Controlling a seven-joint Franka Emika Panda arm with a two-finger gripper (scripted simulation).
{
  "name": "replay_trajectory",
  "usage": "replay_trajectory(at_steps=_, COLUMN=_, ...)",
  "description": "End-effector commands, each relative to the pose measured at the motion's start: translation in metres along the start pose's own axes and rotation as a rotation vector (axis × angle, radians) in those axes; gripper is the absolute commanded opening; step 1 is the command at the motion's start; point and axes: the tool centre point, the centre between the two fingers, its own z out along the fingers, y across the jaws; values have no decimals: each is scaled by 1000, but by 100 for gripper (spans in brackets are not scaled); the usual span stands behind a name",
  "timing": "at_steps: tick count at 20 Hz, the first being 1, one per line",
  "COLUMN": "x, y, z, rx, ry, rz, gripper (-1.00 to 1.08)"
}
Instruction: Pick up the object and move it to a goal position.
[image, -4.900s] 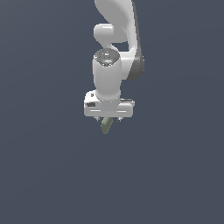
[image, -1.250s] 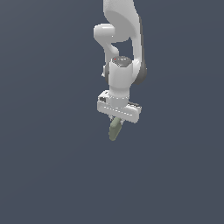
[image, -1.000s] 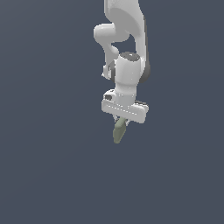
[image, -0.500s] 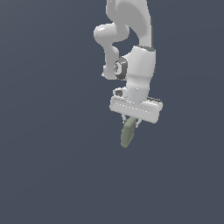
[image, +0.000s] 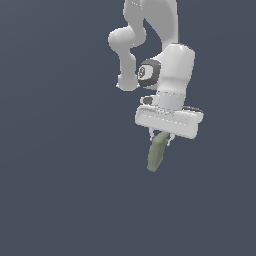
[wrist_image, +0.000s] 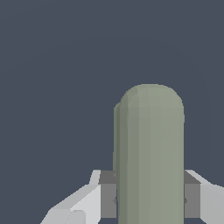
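No readable text, label, brand, number or sign appears in either view; the dark round mark on the white arm's wrist joint (image: 147, 73) is too blurred to read

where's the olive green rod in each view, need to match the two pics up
Exterior view: the matte olive-green rod with rounded ends hangs below the white gripper, right of centre, tilted slightly.
Wrist view: the rod fills the lower middle, its rounded end pointing away from the camera.
Shared landmark: the gripper's fingers clamping the rod on both sides.
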Motion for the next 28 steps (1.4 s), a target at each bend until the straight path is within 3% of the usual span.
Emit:
replay_trajectory(at_steps=1, x=5, y=-11, z=-6, rx=8, ry=36, rz=10, gripper=-100)
replay_trajectory(at_steps=28, x=58, y=-134, z=-96, rx=83, ry=471, rz=124, gripper=-100)
